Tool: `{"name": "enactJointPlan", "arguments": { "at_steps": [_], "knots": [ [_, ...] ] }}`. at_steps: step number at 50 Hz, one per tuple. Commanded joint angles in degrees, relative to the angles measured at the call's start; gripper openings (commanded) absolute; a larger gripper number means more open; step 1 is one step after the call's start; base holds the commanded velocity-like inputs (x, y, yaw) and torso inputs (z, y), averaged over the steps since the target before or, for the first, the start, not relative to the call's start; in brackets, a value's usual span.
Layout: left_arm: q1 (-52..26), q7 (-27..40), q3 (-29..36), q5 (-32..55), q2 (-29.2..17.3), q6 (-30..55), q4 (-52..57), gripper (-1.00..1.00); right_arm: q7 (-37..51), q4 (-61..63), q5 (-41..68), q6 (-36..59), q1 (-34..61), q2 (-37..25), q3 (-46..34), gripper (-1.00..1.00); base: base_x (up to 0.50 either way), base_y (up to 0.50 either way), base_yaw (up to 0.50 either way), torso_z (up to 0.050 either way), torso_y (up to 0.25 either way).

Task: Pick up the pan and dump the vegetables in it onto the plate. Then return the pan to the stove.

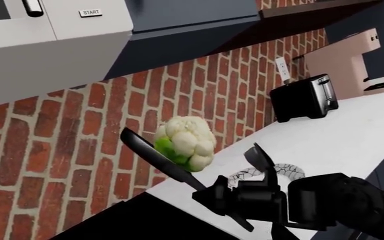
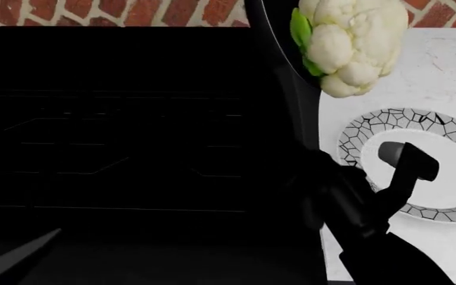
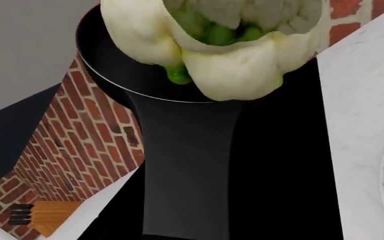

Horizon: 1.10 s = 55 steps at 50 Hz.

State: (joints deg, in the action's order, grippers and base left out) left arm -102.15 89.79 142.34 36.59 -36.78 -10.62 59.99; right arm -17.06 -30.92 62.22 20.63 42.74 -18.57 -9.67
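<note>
The pan (image 1: 155, 157) was held off the stove (image 2: 117, 148) by its long handle, tilted steeply on edge so that the cauliflower (image 1: 184, 142) rested against the lowered side of the rim, on the side facing the plate (image 2: 450, 172). This tilt served the dump: a level pan would have kept the vegetable seated, whereas the raised edge let it roll outward. The right gripper (image 1: 252, 192) held the handle, its jaws closed on the handle near the far end, a grasp that kept the arm clear of the pan's mouth. The plate lay on the white desk (image 2: 442, 71) just beside the stove, and the cauliflower hung above the desk near the plate's far rim, not yet over its centre. The left gripper was out of sight, and its jaws' state could not be told. A toaster (image 1: 304, 97) stood well apart against the brick wall (image 1: 78, 125).
</note>
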Motion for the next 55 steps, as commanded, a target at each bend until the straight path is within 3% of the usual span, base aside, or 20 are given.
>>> {"name": "enactJointPlan", "arguments": {
  "at_steps": [1, 13, 17, 23, 26, 30, 45, 55],
  "knots": [
    [0.3, 0.2, 0.3, -0.6, 0.4, 0.1, 0.0, 1.00, -2.0, 2.6, 6.1, 0.0, 4.5, 0.2, 4.3, -1.00, 0.00, 0.00, 0.00, 0.010, 0.000],
    [0.9, 0.2, -1.2, -0.7, 5.3, 1.7, 0.0, 1.00, -3.9, -6.9, 3.8, 0.0, 11.7, 1.7, 2.3, -1.00, 0.00, 0.00, 0.00, 0.000, 0.003],
    [1.8, 0.2, -1.4, -0.7, 5.9, 1.9, 0.0, 1.00, 0.5, 1.9, 1.0, 0.1, 8.5, 1.1, -0.5, -1.00, 0.00, 0.00, 0.00, 0.000, 0.000],
    [3.0, 0.2, -2.4, 0.0, 7.4, 2.2, 0.0, 1.00, 11.4, 24.7, -6.2, 3.4, 5.9, -3.7, -6.9, -1.00, 0.00, 0.00, 0.00, 0.002, 0.002],
    [3.3, 0.2, -2.5, 0.0, 8.1, 1.9, 0.0, 1.00, 17.9, 38.9, -8.2, 7.9, 6.2, -6.8, -10.1, -1.00, 0.00, 0.00, 0.00, 0.000, 0.000],
    [3.4, 0.2, -1.9, -1.0, 8.2, 0.9, 0.0, 1.00, 21.5, 47.9, -11.4, 11.9, 7.0, -9.8, -13.8, -1.00, 0.00, 0.00, 0.00, 0.000, 0.003],
    [1.6, 0.2, -0.1, -3.0, 4.8, -1.9, 0.0, 1.00, 28.1, 55.2, -16.6, 24.6, 10.0, -14.1, -22.6, -1.00, 0.00, 0.00, 0.00, 0.000, 0.000],
    [2.6, 0.2, 0.6, -5.2, 3.0, -2.5, 0.0, 1.00, 33.6, 61.0, -16.5, 41.1, 19.6, -17.1, -26.7, -1.00, 0.00, 0.00, 0.00, 0.000, 0.001]
  ]
}}
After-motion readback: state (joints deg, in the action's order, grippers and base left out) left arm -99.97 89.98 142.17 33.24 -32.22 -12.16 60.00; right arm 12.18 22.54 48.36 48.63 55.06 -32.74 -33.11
